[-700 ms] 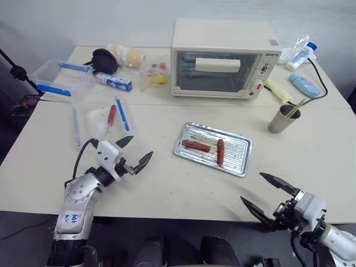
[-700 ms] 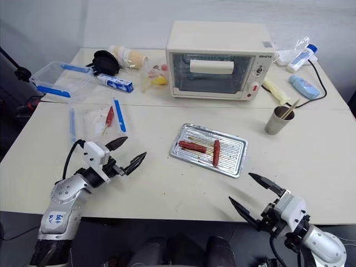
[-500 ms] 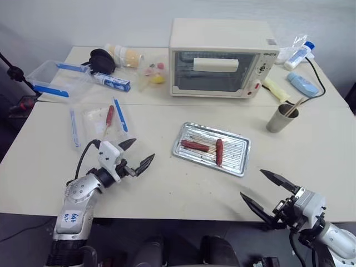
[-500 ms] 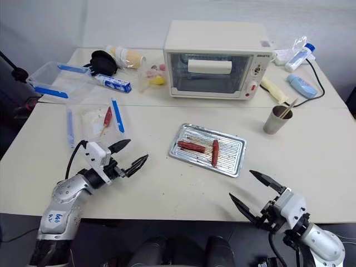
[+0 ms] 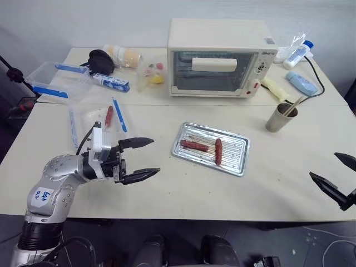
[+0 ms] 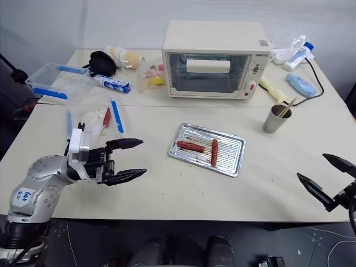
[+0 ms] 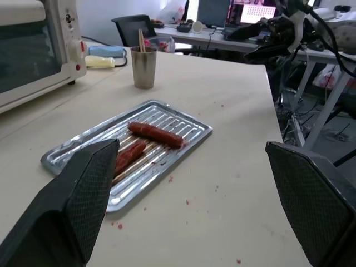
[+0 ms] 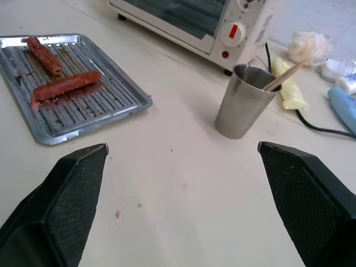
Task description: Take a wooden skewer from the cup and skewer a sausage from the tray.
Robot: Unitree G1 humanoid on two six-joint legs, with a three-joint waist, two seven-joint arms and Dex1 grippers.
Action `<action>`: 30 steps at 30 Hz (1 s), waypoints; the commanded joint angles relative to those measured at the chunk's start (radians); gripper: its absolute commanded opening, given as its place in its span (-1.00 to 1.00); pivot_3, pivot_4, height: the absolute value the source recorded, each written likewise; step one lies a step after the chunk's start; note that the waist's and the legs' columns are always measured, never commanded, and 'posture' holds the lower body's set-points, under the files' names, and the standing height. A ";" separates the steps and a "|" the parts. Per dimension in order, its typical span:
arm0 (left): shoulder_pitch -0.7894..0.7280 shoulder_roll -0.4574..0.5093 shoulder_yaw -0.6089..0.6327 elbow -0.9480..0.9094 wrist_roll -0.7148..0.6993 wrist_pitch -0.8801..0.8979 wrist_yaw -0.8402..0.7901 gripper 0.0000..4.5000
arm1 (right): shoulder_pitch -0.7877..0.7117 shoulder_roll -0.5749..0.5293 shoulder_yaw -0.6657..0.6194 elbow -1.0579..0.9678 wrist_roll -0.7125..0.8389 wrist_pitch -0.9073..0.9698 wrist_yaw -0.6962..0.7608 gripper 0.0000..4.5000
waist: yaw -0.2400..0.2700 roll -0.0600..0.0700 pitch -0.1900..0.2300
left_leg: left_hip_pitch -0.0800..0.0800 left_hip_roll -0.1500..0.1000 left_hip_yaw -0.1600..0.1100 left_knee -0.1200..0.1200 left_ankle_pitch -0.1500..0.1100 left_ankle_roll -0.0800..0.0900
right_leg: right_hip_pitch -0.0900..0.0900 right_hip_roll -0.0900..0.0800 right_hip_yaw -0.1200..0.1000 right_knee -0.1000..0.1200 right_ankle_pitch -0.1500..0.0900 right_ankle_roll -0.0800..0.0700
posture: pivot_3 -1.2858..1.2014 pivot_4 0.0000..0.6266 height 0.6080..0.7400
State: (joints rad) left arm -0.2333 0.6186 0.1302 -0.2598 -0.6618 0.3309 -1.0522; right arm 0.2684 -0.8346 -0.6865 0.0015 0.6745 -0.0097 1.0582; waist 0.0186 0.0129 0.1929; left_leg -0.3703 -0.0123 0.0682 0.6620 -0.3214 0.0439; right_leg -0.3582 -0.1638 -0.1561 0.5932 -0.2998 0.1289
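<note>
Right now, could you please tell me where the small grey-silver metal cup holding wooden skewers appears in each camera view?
Left eye view: small grey-silver metal cup at right, beside the oven's front right corner.
Right eye view: cup right of centre, same spot.
Left wrist view: cup upper left, beyond the tray.
Right wrist view: cup right of centre, in the upper half.
Shared landmark: the shiny ribbed metal tray holding two reddish-brown sausages.

The left end effector (image 5: 140, 159) sits on a bent silver arm and points sideways toward the right, its two black fingers wide apart and empty. The right end effector (image 5: 337, 176) is wide apart and empty too.
</note>
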 commanded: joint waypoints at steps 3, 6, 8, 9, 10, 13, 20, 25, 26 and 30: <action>-0.046 -0.094 0.011 -0.014 0.000 -0.025 0.110 0.99 | -0.248 -0.153 0.063 0.117 0.026 0.175 0.020 1.00 | 0.004 -0.001 0.000 | -0.001 0.000 0.000 0.001 0.000 0.001 | 0.000 -0.001 0.000 0.000 0.000 0.000 | 0.03 -0.52 1.00; -0.065 -0.130 -0.004 -0.008 0.002 -0.017 0.131 0.99 | -0.489 -0.204 0.192 0.282 -0.027 0.272 0.024 1.00 | 0.005 -0.001 0.001 | -0.001 0.000 -0.001 0.002 0.001 0.001 | 0.000 -0.001 0.000 0.000 0.001 0.000 | 0.03 -0.52 1.00; -0.072 -0.142 -0.019 -0.006 0.004 -0.012 0.134 0.99 | -0.663 -0.211 0.303 0.419 -0.112 0.278 0.038 1.00 | 0.004 -0.001 0.001 | -0.001 0.000 -0.001 0.003 0.001 0.001 | 0.001 -0.001 -0.001 0.000 0.001 0.000 | 0.03 -0.52 1.00; -0.074 -0.147 -0.025 -0.006 0.007 -0.012 0.136 0.99 | -0.742 -0.205 0.353 0.484 -0.165 0.259 0.033 1.00 | 0.003 -0.001 0.001 | -0.002 0.000 -0.001 0.003 0.001 0.001 | 0.000 -0.001 -0.001 0.000 0.001 0.000 | 0.03 -0.52 1.00; -0.075 -0.150 -0.028 -0.006 0.009 -0.014 0.138 0.99 | -0.812 -0.195 0.393 0.545 -0.212 0.234 0.029 1.00 | 0.002 -0.001 0.000 | -0.002 0.000 -0.001 0.003 0.001 0.001 | 0.000 0.000 -0.002 0.001 0.001 0.000 | 0.03 -0.52 1.00; -0.073 -0.159 -0.032 -0.010 0.020 -0.027 0.152 0.99 | -0.995 -0.155 0.458 0.706 -0.279 0.238 0.007 1.00 | 0.004 0.000 0.000 | -0.005 0.000 -0.001 0.003 0.002 0.001 | -0.001 0.001 -0.003 0.000 0.001 0.000 | 0.03 -0.52 1.00; -0.026 -0.162 -0.018 -0.047 0.031 -0.040 0.183 0.99 | -1.199 -0.097 0.509 0.900 -0.370 0.254 -0.033 1.00 | 0.005 -0.001 0.000 | -0.009 -0.001 -0.003 0.003 0.002 0.002 | -0.002 0.001 -0.006 -0.003 0.001 0.001 | 0.03 -0.52 1.00; -0.003 -0.168 -0.019 -0.068 0.034 -0.048 0.206 0.99 | -1.225 -0.096 0.507 0.905 -0.387 0.265 -0.017 1.00 | 0.005 0.000 0.000 | -0.009 -0.001 -0.003 0.004 0.002 0.002 | -0.002 0.001 -0.005 -0.002 0.002 0.001 | 0.03 -0.52 1.00; 0.000 -0.169 -0.020 -0.069 0.035 -0.050 0.208 0.99 | -1.225 -0.098 0.507 0.903 -0.392 0.267 -0.023 1.00 | 0.004 0.000 0.000 | -0.009 -0.001 -0.003 0.004 0.002 0.002 | -0.002 0.001 -0.005 -0.002 0.002 0.001 | 0.03 -0.52 1.00; 0.004 -0.174 -0.026 -0.070 0.043 -0.060 0.219 0.99 | -1.225 -0.112 0.494 0.872 -0.409 0.252 -0.053 1.00 | 0.004 0.000 0.000 | -0.009 -0.001 -0.003 0.004 0.003 0.002 | -0.002 0.001 -0.004 -0.002 0.002 0.002 | 0.03 -0.52 1.00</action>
State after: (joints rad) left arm -0.2297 0.4464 0.0990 -0.2975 -0.6228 0.2913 -0.8396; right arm -0.9364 -0.9180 -0.1618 0.9098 0.2645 0.2605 1.0236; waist 0.0224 0.0125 0.1933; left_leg -0.3792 -0.0129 0.0655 0.6664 -0.3187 0.0456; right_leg -0.3600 -0.1628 -0.1604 0.5917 -0.2979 0.1309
